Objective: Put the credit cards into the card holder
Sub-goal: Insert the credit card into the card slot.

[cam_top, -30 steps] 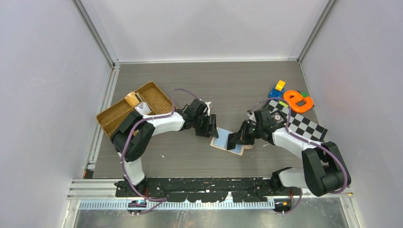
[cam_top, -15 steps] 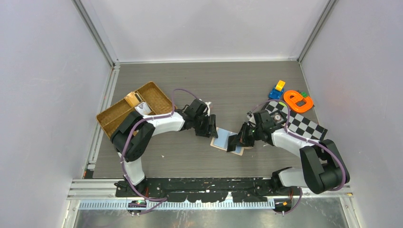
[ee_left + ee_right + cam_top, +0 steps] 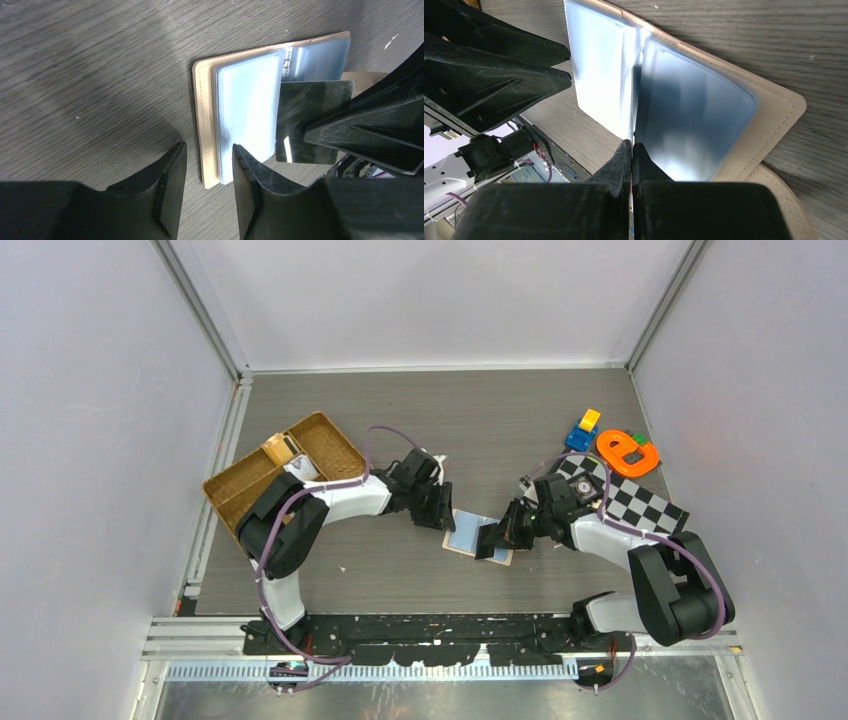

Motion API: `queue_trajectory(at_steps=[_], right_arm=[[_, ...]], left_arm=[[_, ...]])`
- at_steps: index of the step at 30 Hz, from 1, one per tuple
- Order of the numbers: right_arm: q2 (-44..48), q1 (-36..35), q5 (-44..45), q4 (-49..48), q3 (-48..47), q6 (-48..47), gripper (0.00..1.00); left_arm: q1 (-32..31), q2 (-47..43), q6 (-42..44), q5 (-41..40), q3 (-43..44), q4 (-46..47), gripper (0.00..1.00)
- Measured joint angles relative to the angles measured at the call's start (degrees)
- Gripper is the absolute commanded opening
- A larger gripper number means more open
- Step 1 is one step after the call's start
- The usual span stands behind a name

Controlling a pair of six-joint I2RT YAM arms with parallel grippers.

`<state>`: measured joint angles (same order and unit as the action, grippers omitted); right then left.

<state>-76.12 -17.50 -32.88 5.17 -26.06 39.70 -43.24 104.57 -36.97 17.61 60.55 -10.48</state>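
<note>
The peach-beige card holder [image 3: 465, 532] lies open on the table between my two grippers, its pale blue pockets [image 3: 250, 105] facing up. My right gripper [image 3: 490, 540] is shut on a dark, glossy grey credit card [image 3: 311, 120], held on edge over the holder's right-hand pockets [image 3: 694, 115], its lower edge at the fold. My left gripper [image 3: 447, 518] hovers at the holder's left edge. Its fingertips [image 3: 209, 150] stand apart with the beige border [image 3: 204, 115] and near corner showing in the gap, and nothing is gripped. In the right wrist view my right gripper [image 3: 631, 145] shows jaws pressed together on the thin card.
A brown wicker tray [image 3: 250, 490] holding small items [image 3: 285, 450] stands at the left. A checkered board [image 3: 640, 502], an orange toy [image 3: 627, 452] and a blue-and-yellow toy [image 3: 583, 428] sit at the right, behind my right arm.
My right gripper has carried the card a little leftward over the open holder. The left jaws have narrowed at the holder's left edge.
</note>
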Motion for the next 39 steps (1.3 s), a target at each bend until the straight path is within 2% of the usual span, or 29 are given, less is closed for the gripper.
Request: queue_trajectory(at_steps=[7,21,30,34,37,39], right_arm=[[0.3,0.0,-0.3,-0.5,0.2,0.3,0.0],[0.7,0.0,-0.5,-2.0,0.9,1.1,0.01],[0.6,0.0,-0.8,-5.1,1.6,1.1,0.0],[0.2,0.0,-0.8,-5.6,1.6,0.9,0.01],[-0.3,0.0,-0.6,-5.6,1.6,0.6,0.0],[-0.3,0.0,-0.3,-5.6,1.6,0.2,0.0]], left_arm=[[-0.7,0.7,1.3,-2.4,1.6,-2.3,0.32],[-2.5,2.0,3.2,-6.6,4.9,-6.6,0.28],[-2.6,2.3,4.0,-7.5,5.4,-7.6,0.19],[-2.6,2.7,4.5,-7.9,6.0,-8.4,0.13],[-2.6,2.7,4.5,-8.4,6.1,-8.8,0.02],[-2.6,2.8,4.6,-8.9,6.2,-9.1,0.0]])
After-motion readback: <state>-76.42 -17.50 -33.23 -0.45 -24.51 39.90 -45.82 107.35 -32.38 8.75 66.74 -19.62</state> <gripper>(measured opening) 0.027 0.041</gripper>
